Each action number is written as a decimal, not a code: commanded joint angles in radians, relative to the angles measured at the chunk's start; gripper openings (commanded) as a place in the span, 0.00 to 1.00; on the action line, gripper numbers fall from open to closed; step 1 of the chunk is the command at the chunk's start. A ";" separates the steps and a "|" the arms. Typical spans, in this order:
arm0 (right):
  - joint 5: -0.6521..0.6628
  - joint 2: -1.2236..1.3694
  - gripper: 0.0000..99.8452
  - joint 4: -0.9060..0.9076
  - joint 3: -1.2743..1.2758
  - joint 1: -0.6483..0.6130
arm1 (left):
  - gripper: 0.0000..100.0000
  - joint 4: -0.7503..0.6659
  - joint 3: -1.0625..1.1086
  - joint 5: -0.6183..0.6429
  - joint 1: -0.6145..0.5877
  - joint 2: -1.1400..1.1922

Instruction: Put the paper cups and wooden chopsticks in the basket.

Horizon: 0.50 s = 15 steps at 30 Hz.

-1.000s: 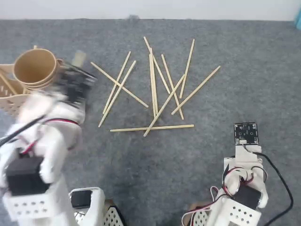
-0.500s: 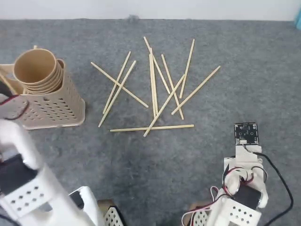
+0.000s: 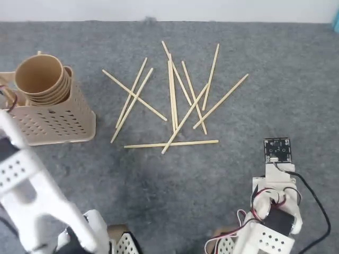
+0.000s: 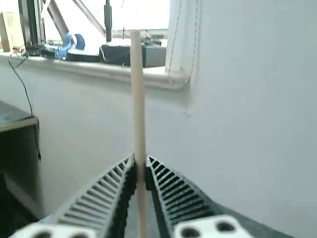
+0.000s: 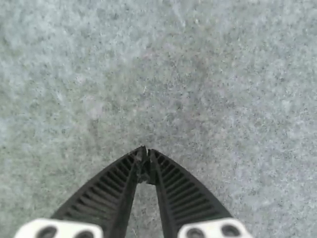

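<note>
A stack of tan paper cups (image 3: 41, 78) stands in the beige perforated basket (image 3: 58, 121) at the table's left. Several wooden chopsticks (image 3: 175, 100) lie scattered on the grey mat in the middle. My left gripper (image 4: 140, 168) is shut on a single wooden chopstick (image 4: 137, 94) that points up toward a white wall and a window sill. The left arm (image 3: 32, 190) stands at the left edge, in front of the basket. At the lower right rests the right arm (image 3: 275, 201). My right gripper (image 5: 144, 159) hangs shut over bare mat with nothing in it.
Grey carpet (image 3: 254, 63) covers the table, with open room to the right of the chopsticks and in front of them. A pale wall (image 3: 169, 9) runs along the back edge.
The left arm has swung left and back from beside the basket to the left edge, uncovering the basket. The right arm has not moved.
</note>
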 commanded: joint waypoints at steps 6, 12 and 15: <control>0.014 -0.016 0.01 0.010 -0.008 0.013 | 0.18 0.005 -0.070 0.014 -0.031 0.091; 0.014 -0.016 0.01 0.010 -0.008 0.013 | 0.24 0.114 -0.068 0.014 -0.031 -0.054; 0.014 -0.016 0.01 0.010 -0.008 0.013 | 0.22 0.233 -0.070 0.014 -0.023 -0.198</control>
